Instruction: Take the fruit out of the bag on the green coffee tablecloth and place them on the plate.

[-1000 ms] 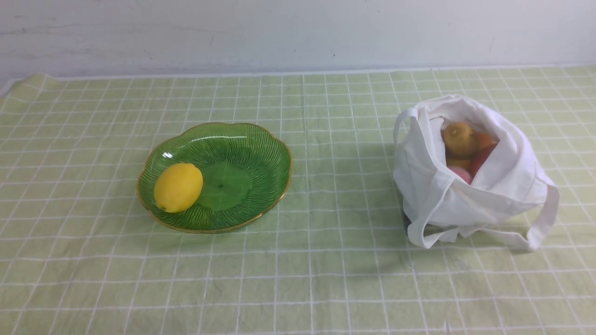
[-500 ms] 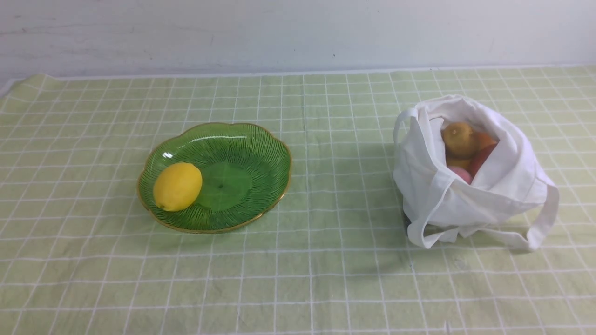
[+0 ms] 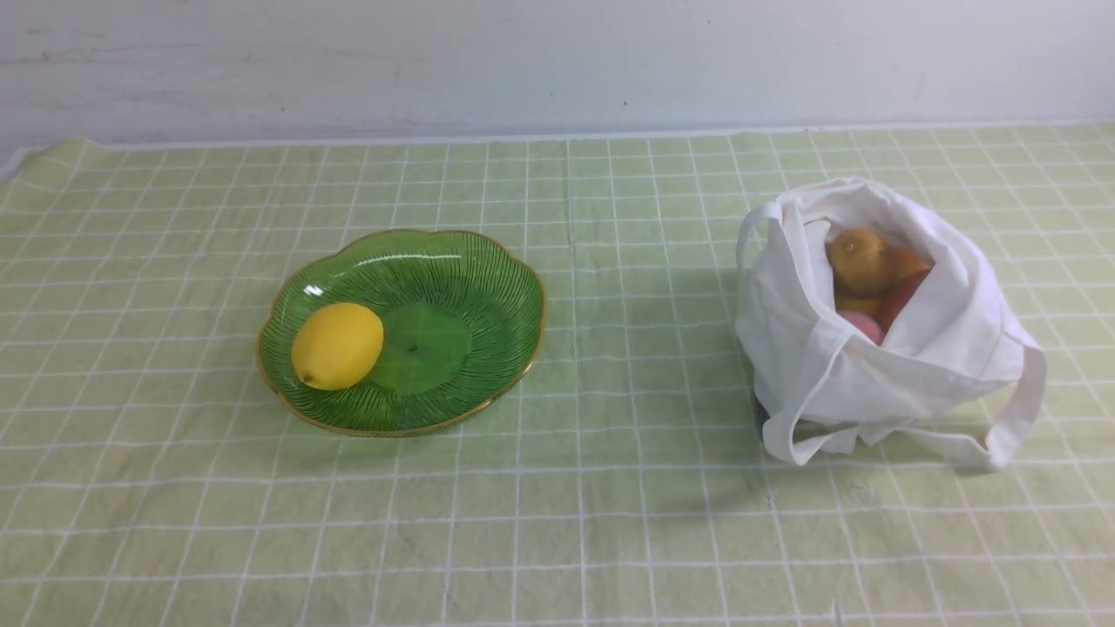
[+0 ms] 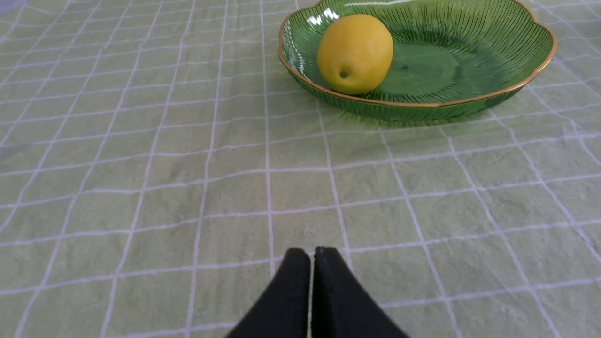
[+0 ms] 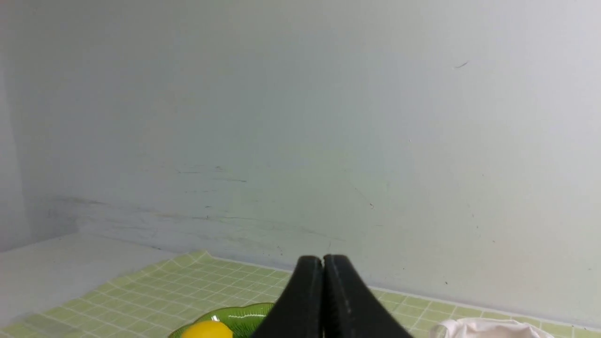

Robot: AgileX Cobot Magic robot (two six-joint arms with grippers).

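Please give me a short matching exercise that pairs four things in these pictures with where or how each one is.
Things:
1. lemon
2. bag
3. plate
4. left gripper

Descriptions:
A. white cloth, holds several small round fruits
B. black, jaws shut on nothing, above the tablecloth
C. green ribbed glass with a gold rim
D. bright yellow, lies on the plate's left part

Pairs: 1-D, 2-A, 3-C, 4-B
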